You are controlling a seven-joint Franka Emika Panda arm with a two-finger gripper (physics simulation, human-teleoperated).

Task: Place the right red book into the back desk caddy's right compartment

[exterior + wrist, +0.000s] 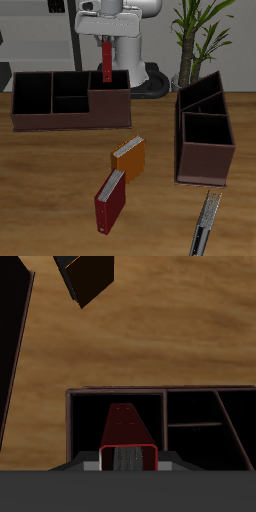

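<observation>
the gripper (107,44) is clamped on the right red book (107,60), upper middle of the frame. it hangs upright over the right compartment (109,82) of the back desk caddy (68,116).

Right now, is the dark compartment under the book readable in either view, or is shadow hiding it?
Exterior view: the right red book hangs upright from the pincer above the right compartment, whose inside renders near black. Wrist view: the back desk caddy has crisp rims, but its floors are lost in flat darkness; no glare or blur.

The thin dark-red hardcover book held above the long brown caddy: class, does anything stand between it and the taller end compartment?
Nothing visible does. The thin dark-red hardcover book hangs upright from the gripper, directly over the open taller end compartment.
</observation>
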